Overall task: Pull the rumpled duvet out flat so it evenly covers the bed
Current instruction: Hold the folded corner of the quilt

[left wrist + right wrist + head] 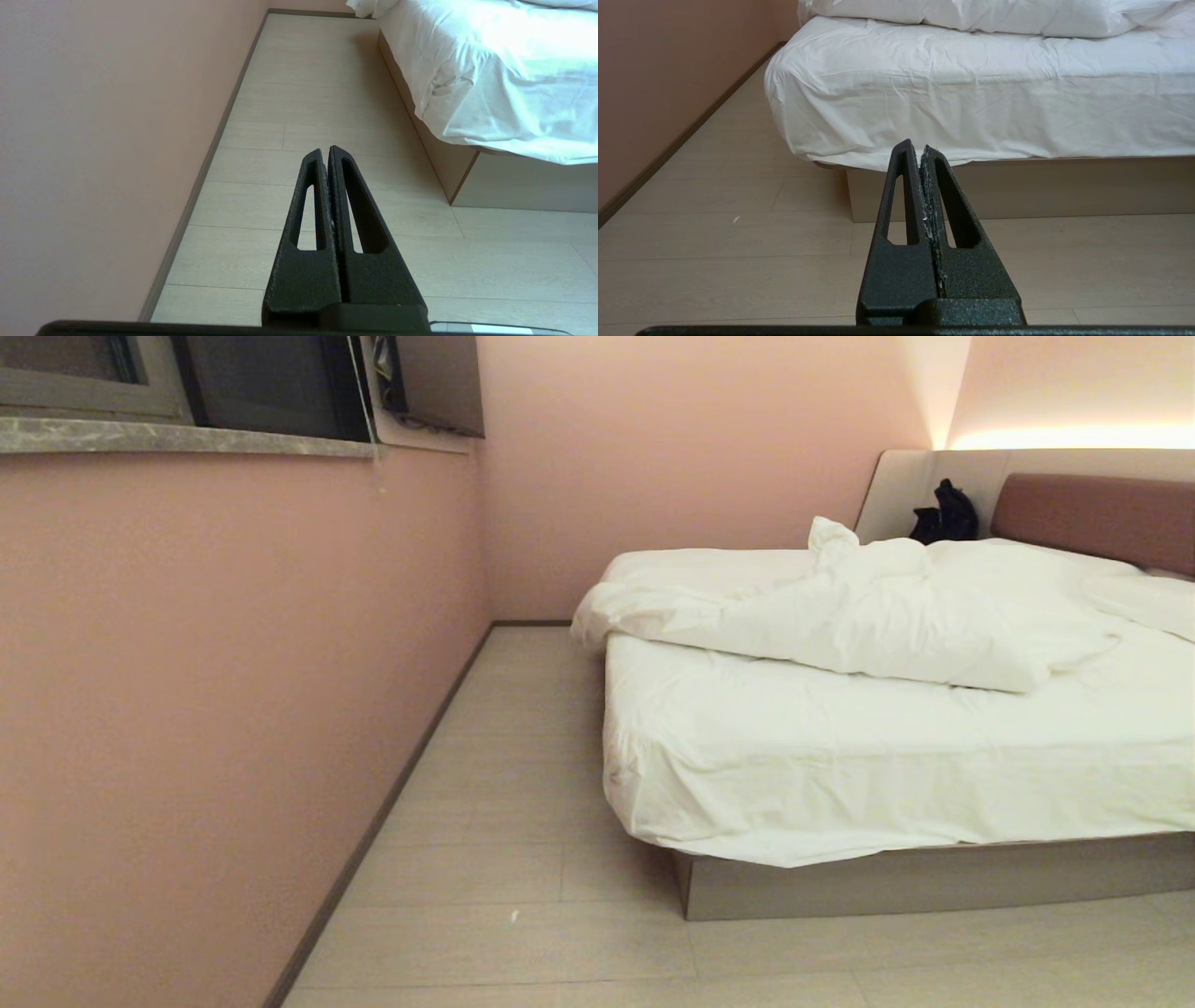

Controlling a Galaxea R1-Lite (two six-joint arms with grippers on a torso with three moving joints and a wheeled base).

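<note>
Risk: both end effectors, left [327,150] and right [915,145], pressed together, could grab the sheet [840,747] instead of the far-bunched duvet [868,616].

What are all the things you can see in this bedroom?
duvet: one, white, bunched across the bed's far half
bed: one, white sheet, grey-beige base, right of the room
headboard: one, reddish-brown, far end of the bed
black bag-like thing: one, beside the headboard
window: one, dark, left wall
floor: pale wood, between wall and bed
left hand: black, shut, above the floor
right hand: black, shut, facing the bed
</note>
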